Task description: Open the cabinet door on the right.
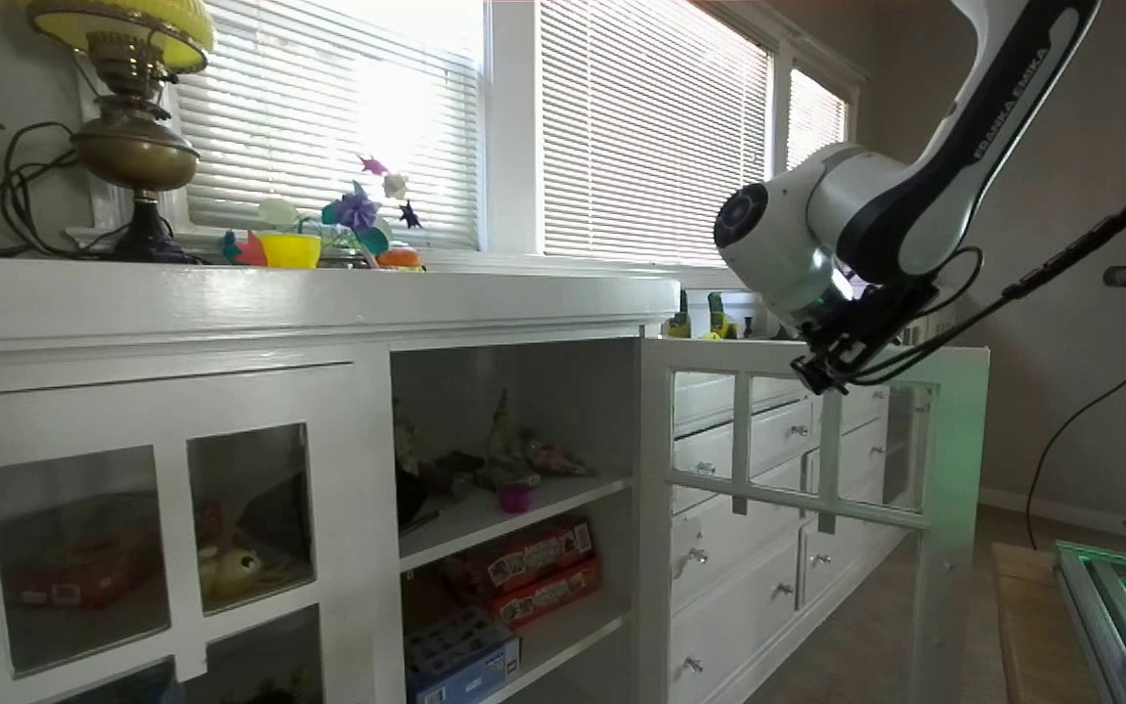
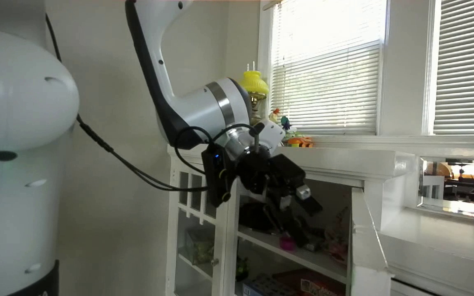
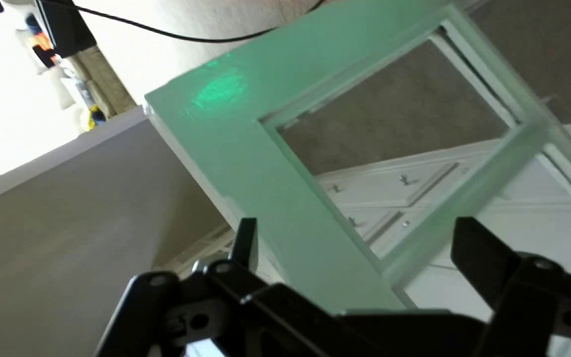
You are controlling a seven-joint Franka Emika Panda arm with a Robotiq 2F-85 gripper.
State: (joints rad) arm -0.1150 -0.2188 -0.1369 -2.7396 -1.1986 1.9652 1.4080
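The cabinet door [image 1: 952, 440] is white-framed, with small panes above taller ones. In an exterior view it stands swung wide out from the right side of the cabinet opening. It is nearly edge-on in an exterior view [image 2: 370, 246]. In the wrist view its frame [image 3: 246, 163] looks green-tinted and runs behind the fingers. My gripper [image 1: 822, 376] is at the upper part of the door, over the top rail and small panes. The gripper also shows in an exterior view [image 2: 307, 222], in front of the opening. In the wrist view its fingers [image 3: 357, 223] are apart with nothing held. Contact with the door cannot be told.
A closed glass-paned door [image 1: 343, 538] is left of the opening. Shelves [image 1: 563, 504] hold red boxes [image 1: 534, 562], a blue box [image 1: 465, 655] and a magenta cup [image 1: 514, 497]. A yellow-shaded lamp [image 1: 138, 147] stands on the cabinet top. White drawers [image 1: 719, 557] show through the door.
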